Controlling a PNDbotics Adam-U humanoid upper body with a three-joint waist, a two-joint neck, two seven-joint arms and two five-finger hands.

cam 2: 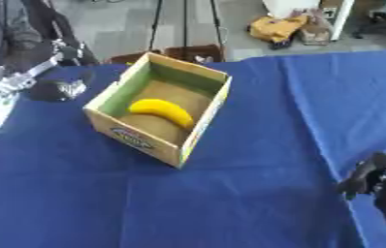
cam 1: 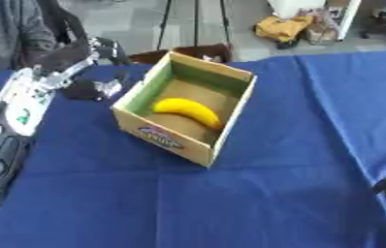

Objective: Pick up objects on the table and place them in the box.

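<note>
Banana (cam 1: 189,111) lies inside the box (cam 1: 230,117); left hand (cam 1: 94,88) just left of it, fingers indistinct, right hand (cam 2: 368,180) near right, curled empty; withdraw clear of the rim.

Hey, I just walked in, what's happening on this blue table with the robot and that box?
A humanoid robot is clearing objects into a cardboard box on a blue-covered table. A yellow banana already lies inside the box. The robot's left hand is over the table just left of the box; whether it holds anything is unclear. Its right hand sits near the lower right edge, away from the box and touching none of the objects.
</note>
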